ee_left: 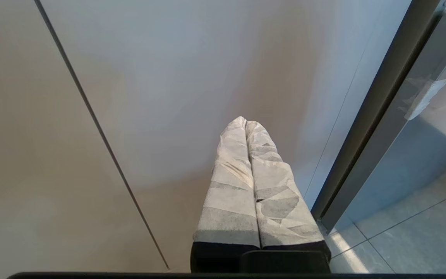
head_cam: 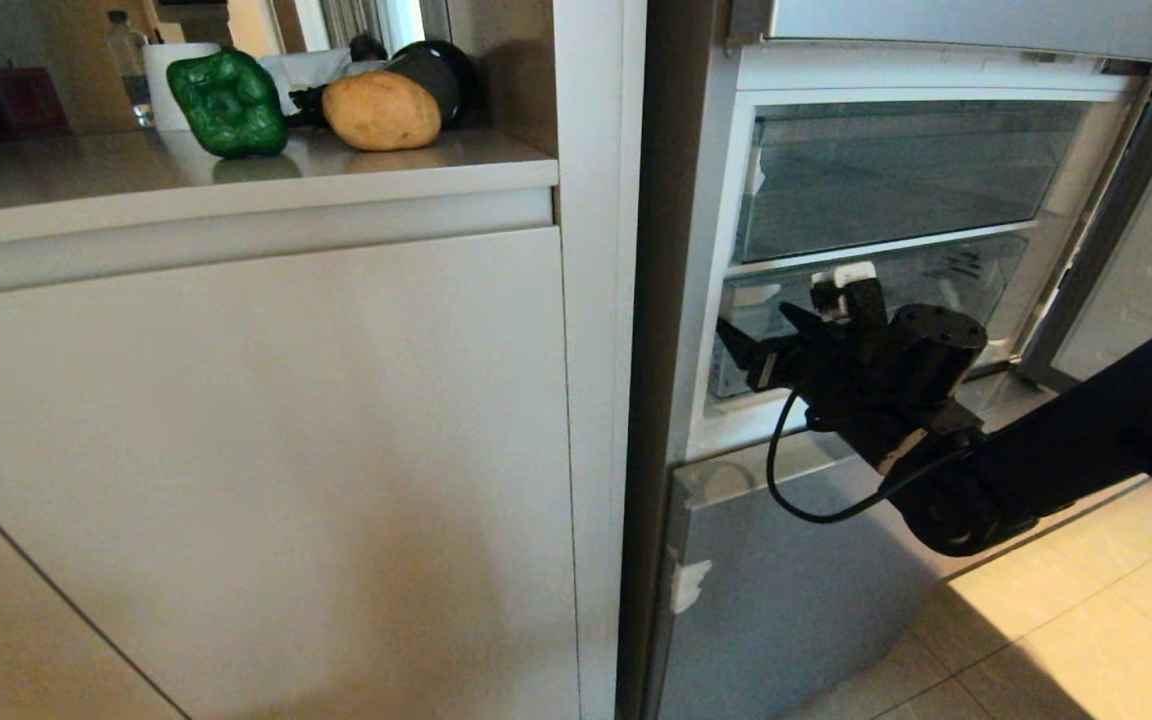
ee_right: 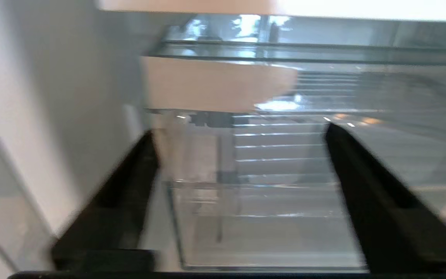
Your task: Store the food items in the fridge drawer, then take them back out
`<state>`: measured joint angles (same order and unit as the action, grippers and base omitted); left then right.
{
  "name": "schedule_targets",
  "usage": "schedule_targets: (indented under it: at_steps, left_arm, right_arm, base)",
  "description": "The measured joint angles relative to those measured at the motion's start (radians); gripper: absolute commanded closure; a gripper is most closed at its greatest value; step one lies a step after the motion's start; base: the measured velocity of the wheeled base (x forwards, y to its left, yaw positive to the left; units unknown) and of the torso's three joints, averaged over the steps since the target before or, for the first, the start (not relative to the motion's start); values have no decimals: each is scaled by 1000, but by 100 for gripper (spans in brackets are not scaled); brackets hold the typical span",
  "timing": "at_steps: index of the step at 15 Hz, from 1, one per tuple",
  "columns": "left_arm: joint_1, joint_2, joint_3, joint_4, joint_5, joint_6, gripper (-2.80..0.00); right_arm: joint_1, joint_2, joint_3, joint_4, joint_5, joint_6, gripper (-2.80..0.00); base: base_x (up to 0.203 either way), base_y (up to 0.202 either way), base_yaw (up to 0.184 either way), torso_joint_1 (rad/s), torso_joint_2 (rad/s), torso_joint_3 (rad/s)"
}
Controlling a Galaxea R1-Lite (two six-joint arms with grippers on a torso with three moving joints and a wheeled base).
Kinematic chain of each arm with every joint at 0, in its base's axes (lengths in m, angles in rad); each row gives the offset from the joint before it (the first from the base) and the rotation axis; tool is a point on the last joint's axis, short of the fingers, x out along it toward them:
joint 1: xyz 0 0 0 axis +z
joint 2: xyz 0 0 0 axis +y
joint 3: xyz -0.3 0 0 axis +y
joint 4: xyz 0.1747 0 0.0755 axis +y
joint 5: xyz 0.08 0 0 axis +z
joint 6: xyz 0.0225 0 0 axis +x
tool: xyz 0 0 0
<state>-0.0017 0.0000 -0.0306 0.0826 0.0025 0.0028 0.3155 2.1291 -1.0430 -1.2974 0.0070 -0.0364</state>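
The bell pepper (head_cam: 228,103) and the potato (head_cam: 381,111) are seen on the bench (head_cam: 86,175), side by side with a small gap between them, both well apart from the fridge drawer (head_cam: 946,280). Behind the potato a dark hair dryer (head_cam: 436,70) is partly seen, and behind the pepper a white paper roll (head_cam: 171,85). The fridge drawer is found below the flat-fronted clear drawer (head_cam: 896,175), inside the open fridge to the right of the bench. The right gripper (head_cam: 791,335) is held at the front of the fridge drawer, near its left end, with its fingers (ee_right: 366,186) spread; nothing is held between them. The drawer's ribbed bottom is seen between those fingers. The left gripper (ee_left: 245,124) hangs before the cabinet front (ee_left: 149,97) under the bench, its wrapped fingers pressed together.
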Motion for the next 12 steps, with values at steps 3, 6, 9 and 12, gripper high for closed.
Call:
schedule_targets:
  at_steps: [3, 6, 9, 12]
  left_arm:
    - [0, 0, 0, 0, 0, 0, 0]
    - [0, 0, 0, 0, 0, 0, 0]
    - [0, 0, 0, 0, 0, 0, 0]
    - [0, 0, 0, 0, 0, 0, 0]
  right_arm:
    - [10, 0, 0, 1, -1, -5, 0]
    - [32, 1, 1, 1, -7, -18, 0]
    - [57, 1, 1, 9, -9, -28, 0]
    - [75, 1, 0, 11, -13, -34, 0]
  base:
    - [0, 0, 0, 0, 0, 0]
    - [0, 0, 0, 0, 0, 0]
    - [0, 0, 0, 0, 0, 0]
    - [0, 0, 0, 0, 0, 0]
